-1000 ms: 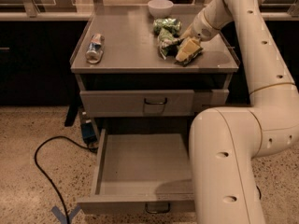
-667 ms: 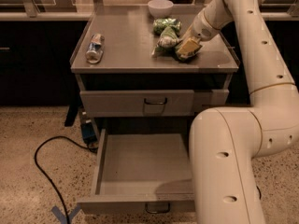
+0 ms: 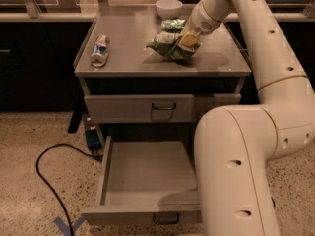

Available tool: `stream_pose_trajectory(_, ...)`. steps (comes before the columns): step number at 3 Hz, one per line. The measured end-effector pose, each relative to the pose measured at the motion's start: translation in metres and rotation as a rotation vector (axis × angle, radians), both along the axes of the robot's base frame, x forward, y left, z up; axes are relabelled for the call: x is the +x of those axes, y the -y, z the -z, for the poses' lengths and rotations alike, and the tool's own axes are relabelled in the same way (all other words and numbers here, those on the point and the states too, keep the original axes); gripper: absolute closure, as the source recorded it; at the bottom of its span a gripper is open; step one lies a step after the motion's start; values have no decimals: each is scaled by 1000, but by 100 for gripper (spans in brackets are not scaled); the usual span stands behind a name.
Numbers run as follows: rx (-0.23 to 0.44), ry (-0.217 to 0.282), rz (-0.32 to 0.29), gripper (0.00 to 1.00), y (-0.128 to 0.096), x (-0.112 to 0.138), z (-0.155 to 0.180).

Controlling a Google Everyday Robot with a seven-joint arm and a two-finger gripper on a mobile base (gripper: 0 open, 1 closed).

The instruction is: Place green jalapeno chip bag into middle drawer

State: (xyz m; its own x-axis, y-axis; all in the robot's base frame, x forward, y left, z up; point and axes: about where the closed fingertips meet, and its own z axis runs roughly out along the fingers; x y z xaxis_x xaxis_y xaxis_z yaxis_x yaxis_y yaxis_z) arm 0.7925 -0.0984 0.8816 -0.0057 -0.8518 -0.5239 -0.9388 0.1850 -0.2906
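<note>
**A:** Where is the chip bag (image 3: 166, 44) held at this point?

**B:** It is held at its right end by the gripper (image 3: 187, 41), above the front right part of the surface (image 3: 128, 65). The fingers (image 3: 191, 36) are seen closed narrowly on the crumpled foil. Whether the bag's left end is touching the surface cannot be told.

**A:** What is likely to be lost first?

**B:** The grip itself. Only one end of the foil is pinched, so the long free part could be swung during the carry and the bag pulled out of the fingers.

**A:** And the things nearby?

**B:** A smaller green bag (image 3: 173, 24) lies just behind, close to the gripper, with a bowl (image 3: 169, 7) beyond it. Either could be knocked if the bag is drawn back instead of forward. The bottle (image 3: 100, 50) lies well apart and is judged safe.

**A:** What about the way down?

**B:** The middle drawer (image 3: 147, 173) is pulled open below, under the shut upper drawer (image 3: 142, 108). The hanging foil could be caught on the front edge of the surface. Part of the drawer's right side is covered by the arm (image 3: 236, 171), so the room there cannot be judged. If the bag is released too far forward, it could be dropped on the floor near the cable (image 3: 47, 168).
</note>
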Motion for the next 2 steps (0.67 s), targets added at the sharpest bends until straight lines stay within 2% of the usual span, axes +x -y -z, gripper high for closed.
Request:
stream_pose_trajectory(1, -1, 21, -38, 100, -20, -12, -16)
stream_pose_trajectory(2, 50, 99, -46, 100, -29, -33, -51)
